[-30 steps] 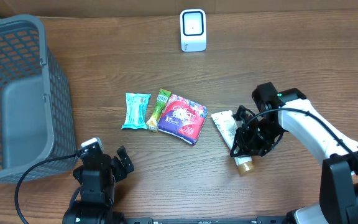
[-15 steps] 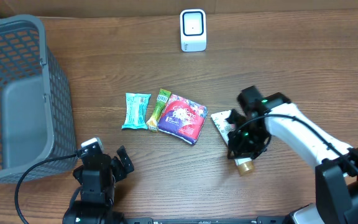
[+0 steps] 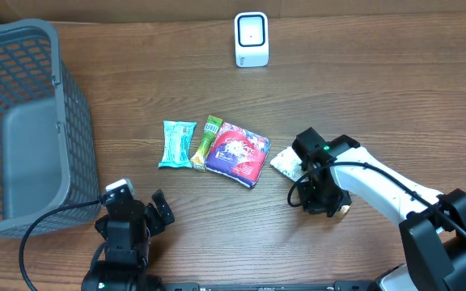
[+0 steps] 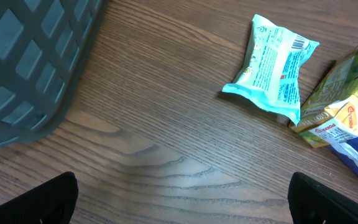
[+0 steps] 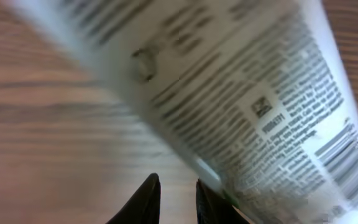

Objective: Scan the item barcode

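Observation:
The item, a white tube (image 3: pixel 284 160) with a tan cap (image 3: pixel 343 211), lies slanted on the table right of centre. My right gripper (image 3: pixel 318 198) sits over its middle. In the right wrist view the tube (image 5: pixel 247 93) fills the upper right, blurred, with fine print and a barcode (image 5: pixel 337 149). It overlaps the outer side of the right finger. The right gripper (image 5: pixel 176 199) is shut to a narrow slit with only wood showing in it. The white scanner (image 3: pixel 252 39) stands at the far edge. My left gripper (image 3: pixel 136 206) rests open at the near left.
A teal packet (image 3: pixel 176 143), a green bar (image 3: pixel 207 139) and a red and blue pouch (image 3: pixel 237 153) lie side by side at centre. The grey mesh basket (image 3: pixel 23 121) fills the left side. The teal packet (image 4: pixel 275 62) and basket (image 4: pixel 23 62) show in the left wrist view.
My right gripper has come down toward the table. The tube has swung with it, its cap end now farther right. The left arm has not moved.

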`<state>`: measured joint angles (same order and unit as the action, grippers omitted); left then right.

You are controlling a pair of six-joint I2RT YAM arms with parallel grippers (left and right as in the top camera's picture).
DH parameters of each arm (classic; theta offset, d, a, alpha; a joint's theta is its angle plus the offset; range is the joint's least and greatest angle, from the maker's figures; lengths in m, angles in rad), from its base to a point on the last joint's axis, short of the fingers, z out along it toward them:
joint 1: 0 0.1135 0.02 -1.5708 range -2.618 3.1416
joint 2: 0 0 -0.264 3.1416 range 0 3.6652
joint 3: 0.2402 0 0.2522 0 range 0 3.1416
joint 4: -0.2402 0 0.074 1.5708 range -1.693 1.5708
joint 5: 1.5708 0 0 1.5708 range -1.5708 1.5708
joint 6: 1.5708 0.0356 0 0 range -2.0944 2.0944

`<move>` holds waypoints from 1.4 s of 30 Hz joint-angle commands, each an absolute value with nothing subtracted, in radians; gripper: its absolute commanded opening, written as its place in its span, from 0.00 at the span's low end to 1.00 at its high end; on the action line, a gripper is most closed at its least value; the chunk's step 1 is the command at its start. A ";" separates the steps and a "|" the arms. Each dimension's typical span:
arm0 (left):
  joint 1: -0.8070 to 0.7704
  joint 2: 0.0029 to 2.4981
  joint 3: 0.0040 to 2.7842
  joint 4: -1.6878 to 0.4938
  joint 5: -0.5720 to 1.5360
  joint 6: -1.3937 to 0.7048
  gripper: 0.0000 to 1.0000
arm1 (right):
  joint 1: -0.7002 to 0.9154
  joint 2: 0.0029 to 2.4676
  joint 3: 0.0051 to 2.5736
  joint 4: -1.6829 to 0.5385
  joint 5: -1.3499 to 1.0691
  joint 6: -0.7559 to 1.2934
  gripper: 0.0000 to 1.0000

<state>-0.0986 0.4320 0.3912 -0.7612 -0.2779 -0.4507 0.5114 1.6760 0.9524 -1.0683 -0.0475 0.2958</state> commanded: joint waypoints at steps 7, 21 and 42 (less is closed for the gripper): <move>-0.101 0.423 0.387 -0.755 -0.295 -0.468 1.00 | 0.388 1.678 0.935 -0.844 0.241 0.387 0.20; -0.101 0.423 0.387 -0.755 -0.295 -0.468 1.00 | 0.141 1.680 0.935 -0.529 0.012 0.340 0.22; -0.101 0.423 0.387 -0.755 -0.295 -0.468 1.00 | 0.125 1.680 1.046 -0.483 -0.171 0.324 0.26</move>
<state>-0.0986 0.4320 0.3912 -0.7612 -0.2783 -0.4507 0.1329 1.7302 0.9726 -0.4580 -0.1226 0.3389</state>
